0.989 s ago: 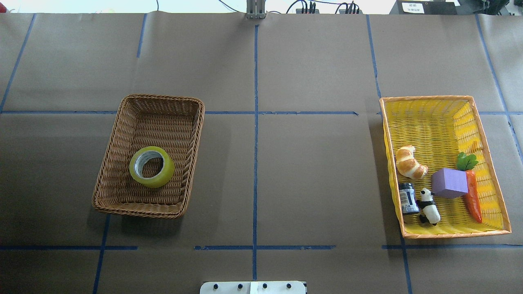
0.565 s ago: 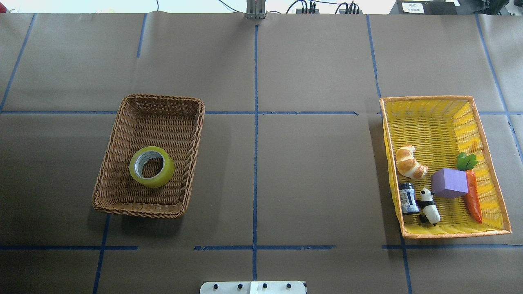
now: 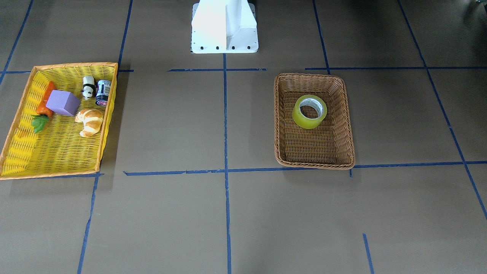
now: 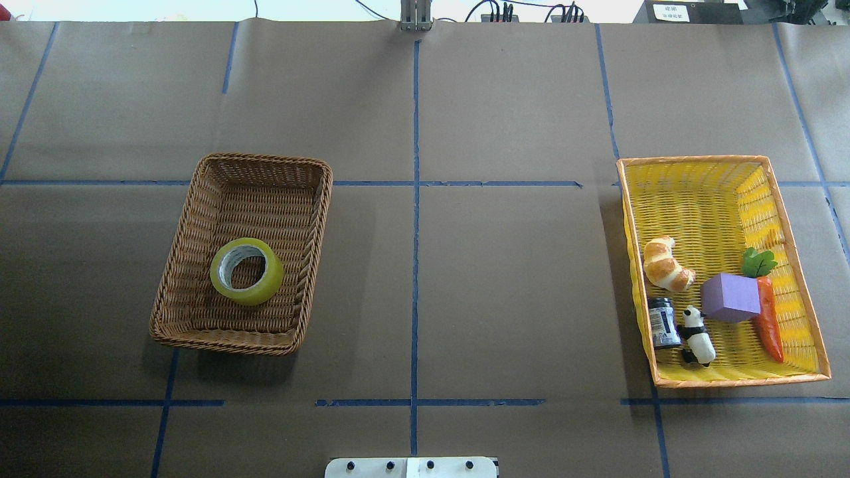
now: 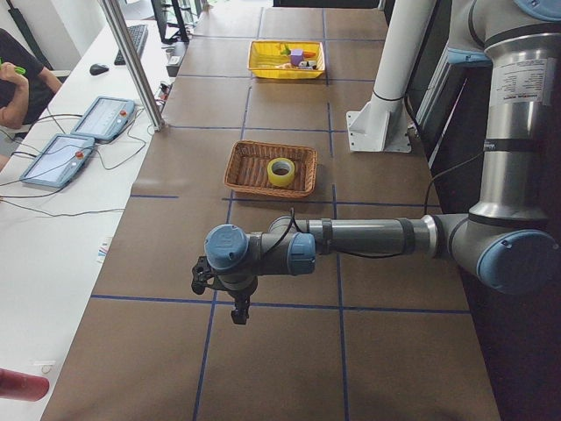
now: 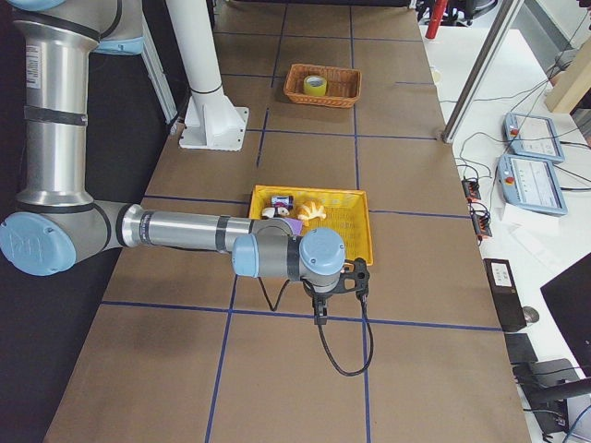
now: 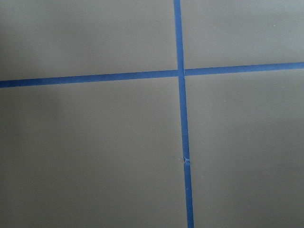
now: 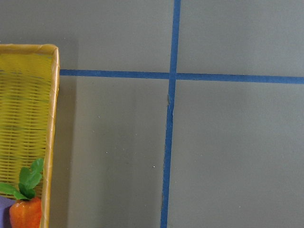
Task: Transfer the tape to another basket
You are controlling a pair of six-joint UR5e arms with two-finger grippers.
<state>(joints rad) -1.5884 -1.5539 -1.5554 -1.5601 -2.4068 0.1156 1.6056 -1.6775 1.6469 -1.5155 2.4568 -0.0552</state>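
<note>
Tape (image 4: pixel 246 271) in basket (image 4: pixel 262 160), near rim

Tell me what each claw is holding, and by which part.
Nothing seen held. The tape lies loose in the wicker basket; the left claw and right claw hang well away.

Yellow tray (image 4: pixel 690 199): croissant (image 4: pixel 666 264), carrot (image 4: pixel 769 322), purple block (image 4: pixel 730 297), panda (image 4: pixel 697 335), can (image 4: pixel 663 322).

The overhead camera looked forward and down, the front-facing one back toward it; both shared the wicker basket (image 4: pixel 222 340) and yellow tray basket (image 4: pixel 740 380). Wrist cameras faced down, close above the table (image 7: pixel 95 142).
</note>
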